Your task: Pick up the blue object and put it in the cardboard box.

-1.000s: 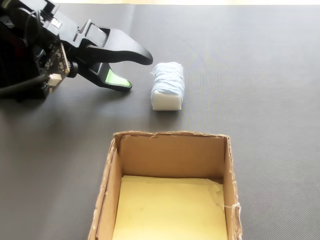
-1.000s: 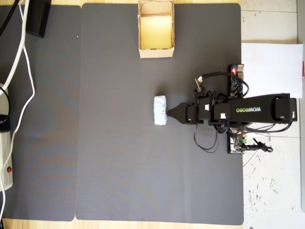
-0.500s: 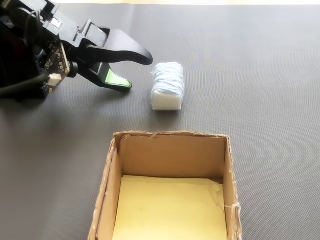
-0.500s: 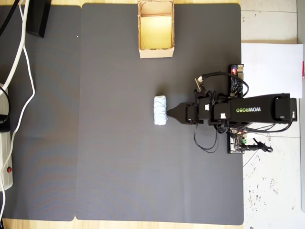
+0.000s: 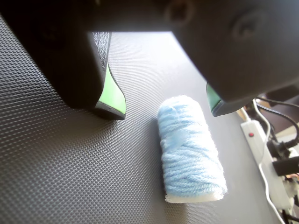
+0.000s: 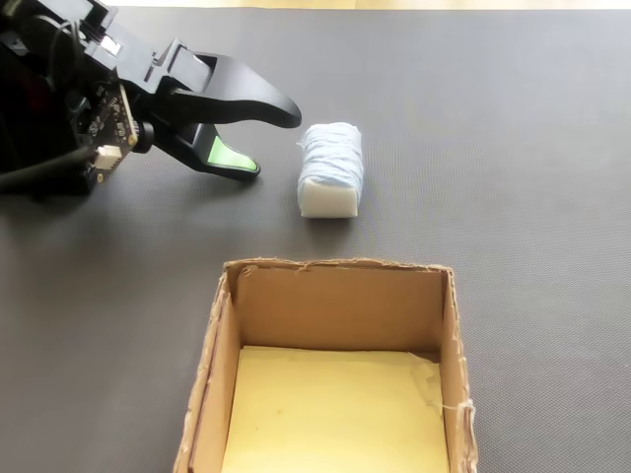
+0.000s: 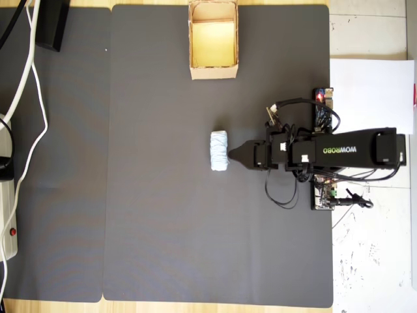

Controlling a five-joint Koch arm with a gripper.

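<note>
In the fixed view the cardboard box [image 6: 330, 370] stands nearest the camera, its top open and its yellowish floor bare, thin tan walls a little ragged along the rim. Beyond it, well apart from the near wall, the blue object [image 6: 331, 168] lies on the dark grey mat [image 6: 513, 148], a pale blue wound roll with a white end face turned toward the box. To its left in that view the hand [image 6: 271, 141] hangs just beside the roll without touching it: one black finger reaches out above, the other with a green pad sits lower, and there is a clear gap between the two tips, so the hand is parted and holds nothing.

The wrist view shows the same from close up: the blue object [image 5: 189, 149] lies lengthwise on the ribbed mat [image 5: 56, 158], ahead of the hand [image 5: 166, 108], whose green-edged tips stand on either side of the roll's near end and clear of it. A white power strip [image 5: 261, 154] lies at the right edge.

From overhead, the hand [image 7: 232, 155] points left at the blue object [image 7: 219, 150] in the middle of the mat [image 7: 163, 215], and the cardboard box [image 7: 213, 40] sits at the mat's top edge, well away from both, with white cables [image 7: 29, 98] on the counter at far left
</note>
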